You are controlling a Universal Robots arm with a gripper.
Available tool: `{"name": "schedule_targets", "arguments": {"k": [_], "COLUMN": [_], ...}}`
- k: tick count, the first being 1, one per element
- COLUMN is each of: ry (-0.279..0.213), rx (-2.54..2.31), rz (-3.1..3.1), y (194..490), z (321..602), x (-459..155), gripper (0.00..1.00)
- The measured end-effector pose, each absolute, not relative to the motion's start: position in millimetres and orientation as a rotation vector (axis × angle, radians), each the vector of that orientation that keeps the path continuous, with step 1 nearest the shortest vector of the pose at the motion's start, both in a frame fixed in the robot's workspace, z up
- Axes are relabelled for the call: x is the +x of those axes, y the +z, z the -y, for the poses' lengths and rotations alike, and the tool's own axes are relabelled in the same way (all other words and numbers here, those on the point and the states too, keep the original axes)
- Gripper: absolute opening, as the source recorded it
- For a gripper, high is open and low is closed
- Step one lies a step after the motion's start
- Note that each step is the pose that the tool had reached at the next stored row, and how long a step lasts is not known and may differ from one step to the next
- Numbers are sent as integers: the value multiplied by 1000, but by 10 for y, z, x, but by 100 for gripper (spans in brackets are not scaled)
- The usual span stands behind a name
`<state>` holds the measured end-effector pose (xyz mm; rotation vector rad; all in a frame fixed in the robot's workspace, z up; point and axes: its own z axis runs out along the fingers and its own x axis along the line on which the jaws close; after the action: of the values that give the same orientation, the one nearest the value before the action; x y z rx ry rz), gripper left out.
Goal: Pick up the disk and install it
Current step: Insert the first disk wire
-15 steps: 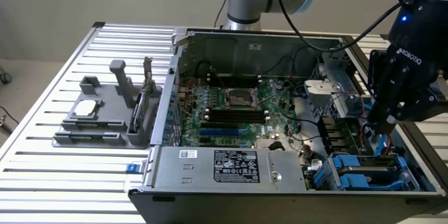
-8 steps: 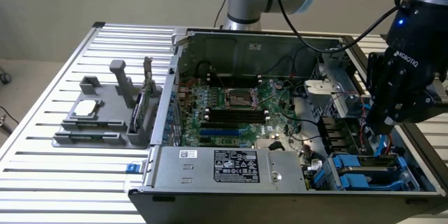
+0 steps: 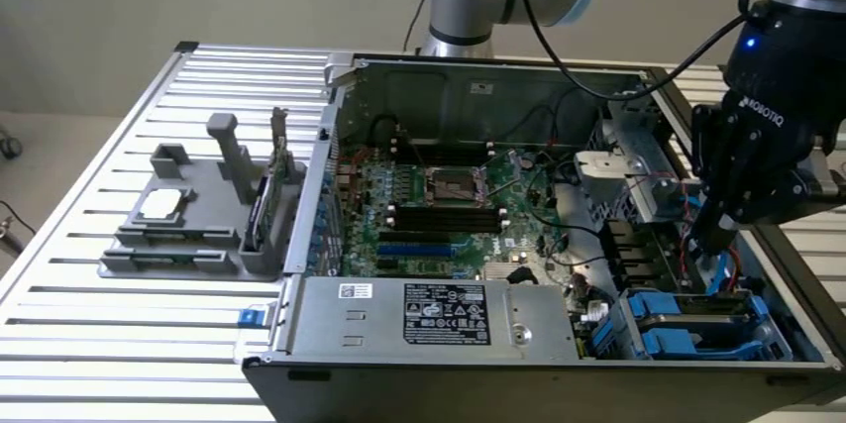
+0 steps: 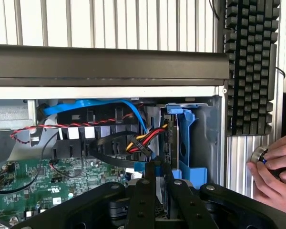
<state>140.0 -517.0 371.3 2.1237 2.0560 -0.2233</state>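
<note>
Closest in, the end effector (image 4: pixel 158 183) had its 2 dark fingers (image 4: pixel 142 193) drawn in tight, and as far as we could judge they were closing on nothing, above and beside the disk (image 4: pixel 187 143). The disk stood edge-on in its blue carrier, reaching down into the drive bay (image 4: pixel 207 138) at the corner of the computer case (image 3: pixel 529 383). We read this as the install step. The pick was done and the drive was partway into its slot, though we could not see how deep it sat.

Finishing the seat would call for a straight push along the bay's guides, clear of the red, yellow and black cable bundle (image 4: pixel 143 139) lying just beside the carrier. The blue ribbon cable (image 4: pixel 90 106) draped close by too.

Further on, the motherboard (image 4: pixel 43 181) was cut off at the frame edge, and the case wall (image 4: pixel 109 64) hid the rest of the bay. Off to the side, a person's hand (image 4: pixel 272 172) held a small round object we couldn't identify. Beyond the case lay the slatted tabletop (image 4: pixel 109 21) and a black keyboard (image 4: pixel 251 62).

From the exterior view, the fingertips were in view, clear of the disk, and a 2nd blue carrier (image 3: pixel 687 329) sat lower in the bay. Out on the exterior view's left stood a grey holder (image 3: pixel 185 230).
</note>
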Motion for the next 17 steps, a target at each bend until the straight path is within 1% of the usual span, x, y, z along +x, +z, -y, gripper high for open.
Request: {"name": "schedule_targets", "arguments": {"k": [17], "ry": [-225], "rx": [2110], "rz": [-2066], "y": [3690], "z": [5202], "x": [1367], "gripper": [16]}}
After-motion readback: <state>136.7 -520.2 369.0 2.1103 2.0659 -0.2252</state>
